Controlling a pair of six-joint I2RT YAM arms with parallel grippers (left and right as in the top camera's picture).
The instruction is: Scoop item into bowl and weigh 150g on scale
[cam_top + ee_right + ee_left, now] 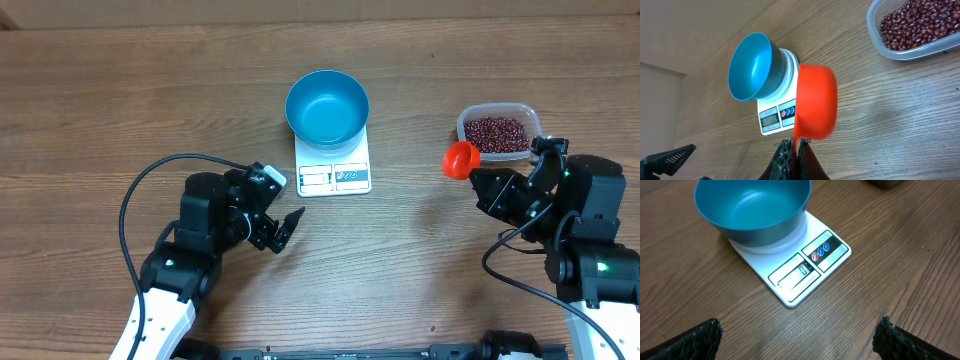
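bowl: on the scale, over its far half; the display edge lies bare toward me.
tub: right of the scale, well apart, a little farther back.
beans: in the tub.
scoop: right of the scale, just before the tub's near-left corner, in my right claw.
left claw: before the scale, toward its left, apart from it.
table: under scale and tub.
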